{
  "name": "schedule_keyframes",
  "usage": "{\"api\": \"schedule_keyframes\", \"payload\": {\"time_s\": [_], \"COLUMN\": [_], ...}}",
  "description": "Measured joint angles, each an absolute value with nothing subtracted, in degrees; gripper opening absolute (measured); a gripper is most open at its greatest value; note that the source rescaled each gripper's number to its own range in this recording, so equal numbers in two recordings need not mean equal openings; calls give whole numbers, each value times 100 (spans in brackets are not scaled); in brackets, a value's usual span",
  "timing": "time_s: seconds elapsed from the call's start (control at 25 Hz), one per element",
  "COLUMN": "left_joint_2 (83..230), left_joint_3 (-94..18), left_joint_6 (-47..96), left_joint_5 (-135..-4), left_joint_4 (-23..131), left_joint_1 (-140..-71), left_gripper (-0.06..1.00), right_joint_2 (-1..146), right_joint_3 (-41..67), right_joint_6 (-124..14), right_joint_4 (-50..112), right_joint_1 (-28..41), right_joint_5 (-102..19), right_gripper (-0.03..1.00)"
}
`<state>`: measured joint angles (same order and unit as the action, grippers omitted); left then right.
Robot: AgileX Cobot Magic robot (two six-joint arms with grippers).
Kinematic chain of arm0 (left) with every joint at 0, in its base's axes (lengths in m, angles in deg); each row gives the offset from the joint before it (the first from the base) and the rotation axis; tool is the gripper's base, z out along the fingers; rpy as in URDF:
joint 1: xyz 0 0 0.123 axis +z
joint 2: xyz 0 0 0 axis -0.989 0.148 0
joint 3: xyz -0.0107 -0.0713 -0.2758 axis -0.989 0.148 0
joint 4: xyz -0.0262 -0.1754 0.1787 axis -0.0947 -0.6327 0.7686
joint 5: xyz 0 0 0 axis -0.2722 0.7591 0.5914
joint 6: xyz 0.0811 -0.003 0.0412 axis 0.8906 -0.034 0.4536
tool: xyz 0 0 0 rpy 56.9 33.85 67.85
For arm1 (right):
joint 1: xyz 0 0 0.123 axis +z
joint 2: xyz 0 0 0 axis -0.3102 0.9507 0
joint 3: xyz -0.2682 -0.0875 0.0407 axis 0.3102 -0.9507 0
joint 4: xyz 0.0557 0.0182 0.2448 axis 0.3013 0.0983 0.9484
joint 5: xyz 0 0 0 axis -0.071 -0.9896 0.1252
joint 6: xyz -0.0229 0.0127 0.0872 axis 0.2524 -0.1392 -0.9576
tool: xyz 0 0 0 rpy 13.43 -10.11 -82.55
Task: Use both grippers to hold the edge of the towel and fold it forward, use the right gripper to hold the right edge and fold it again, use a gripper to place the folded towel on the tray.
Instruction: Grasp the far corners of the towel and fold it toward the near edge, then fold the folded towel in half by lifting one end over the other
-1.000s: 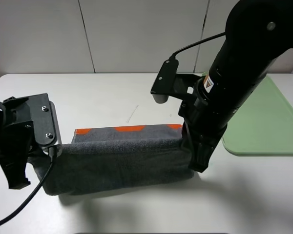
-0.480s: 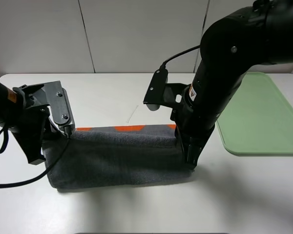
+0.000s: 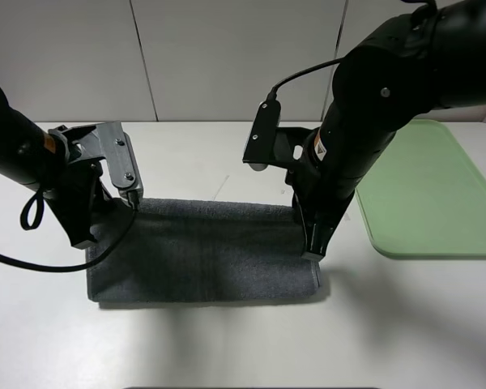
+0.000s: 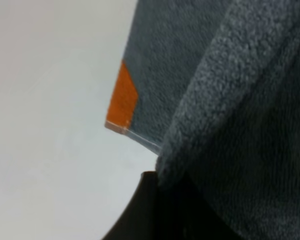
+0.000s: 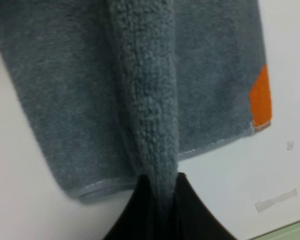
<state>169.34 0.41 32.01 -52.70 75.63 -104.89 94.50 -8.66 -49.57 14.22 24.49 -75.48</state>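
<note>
While towel lies doubled | left fingers, right fingers clamp edge | sticker unreadable

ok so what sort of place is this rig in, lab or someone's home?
Most likely a robotics lab test bench, not a home: bare white tabletop, plain pale panelled wall, and the black cabled left arm and right arm working a dark grey towel beside a pale green tray.
</note>
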Motion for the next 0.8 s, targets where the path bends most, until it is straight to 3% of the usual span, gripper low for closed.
{"api": "schedule_keyframes", "payload": {"time_s": [0.36, 0.4, 0.44, 0.48, 0.52, 0.56, 0.64, 0.68, 0.8], "left_joint_2": [16934, 16934, 16934, 16934, 16934, 16934, 16934, 16934, 16934], "left_joint_3": [23, 23, 23, 23, 23, 23, 29, 29, 40], "left_joint_6": [3181, 3136, 3063, 2987, 2904, 2796, 2543, 2459, 2319], "left_joint_5": [-5412, -5412, -5412, -5400, -5320, -5237, -5230, -5247, -5406], "left_joint_4": [7730, 7738, 7744, 7788, 7867, 7913, 7947, 7947, 7953], "left_joint_1": [-10489, -10489, -10489, -10489, -10461, -10437, -10421, -10421, -10421], "left_gripper": [1, 2, 5, 11, 20, 32, 66, 78, 95], "right_joint_2": [9504, 9504, 9504, 9504, 9504, 9504, 9504, 9504, 9504], "right_joint_3": [-866, -866, -872, -885, -891, -891, -891, -891, -891], "right_joint_6": [-4961, -4967, -4992, -5058, -5175, -5335, -5644, -5805, -6030], "right_joint_4": [1377, 1356, 1307, 1239, 1188, 1103, 866, 758, 601], "right_joint_1": [2327, 2327, 2327, 2306, 2290, 2278, 2278, 2278, 2266], "right_joint_5": [-7287, -7281, -7312, -7419, -7507, -7559, -7581, -7575, -7553], "right_gripper": [1, 7, 20, 38, 62, 78, 92, 95, 99]}}
